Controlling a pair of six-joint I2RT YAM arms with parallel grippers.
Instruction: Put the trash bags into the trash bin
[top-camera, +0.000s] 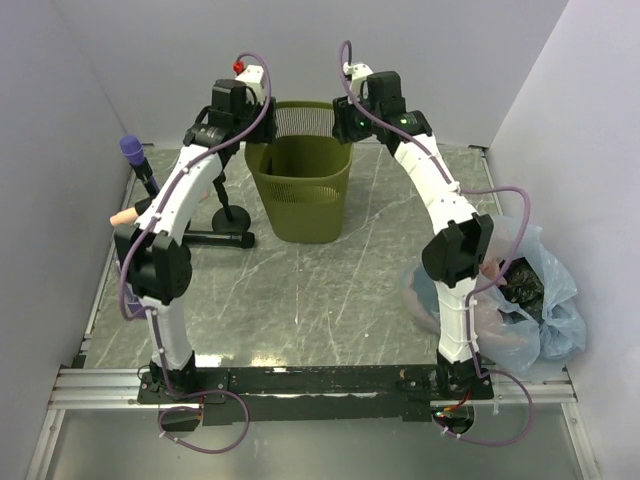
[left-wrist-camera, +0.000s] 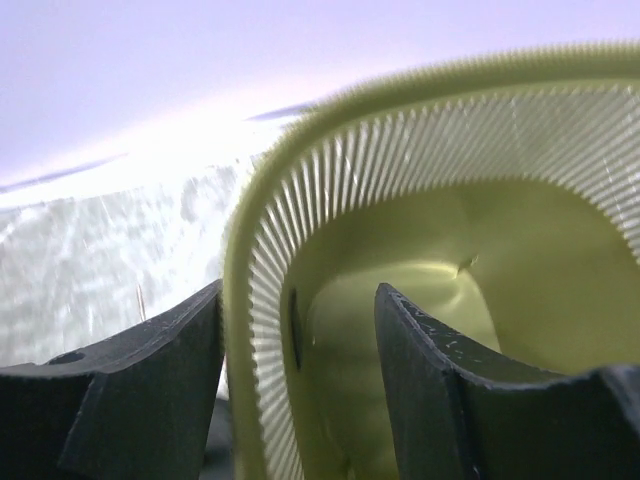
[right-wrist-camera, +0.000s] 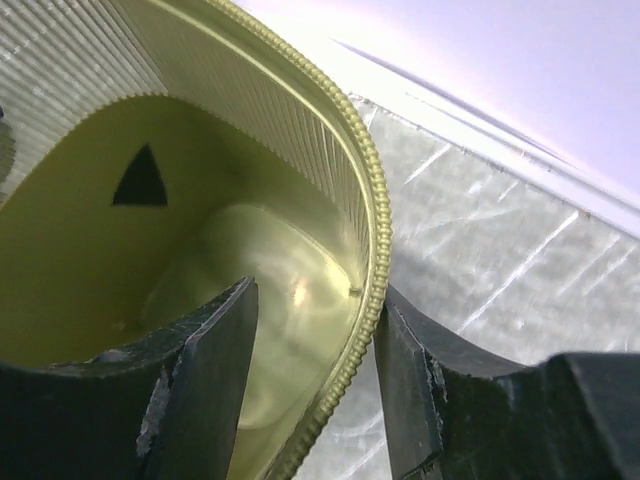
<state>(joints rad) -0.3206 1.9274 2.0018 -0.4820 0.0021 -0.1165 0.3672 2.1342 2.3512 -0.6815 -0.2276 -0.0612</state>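
The olive-green slatted trash bin (top-camera: 300, 190) stands upright at the back middle of the table. My left gripper (top-camera: 252, 120) is open and straddles the bin's left rim: in the left wrist view (left-wrist-camera: 300, 292) one finger is outside the wall (left-wrist-camera: 262, 300) and one inside. My right gripper (top-camera: 346, 122) is open and straddles the right rim (right-wrist-camera: 372, 250), one finger inside and the outer finger against the beaded edge. The bin's inside looks bare. A dark crinkly patch (top-camera: 522, 283) lies at the clear bag on the right; I cannot tell whether it is a trash bag.
A clear bluish bag (top-camera: 552, 310) with pinkish contents lies at the table's right edge beside the right arm. A black stand (top-camera: 232, 214) with a purple-topped pole (top-camera: 131, 150) is left of the bin. White walls close in the back and both sides.
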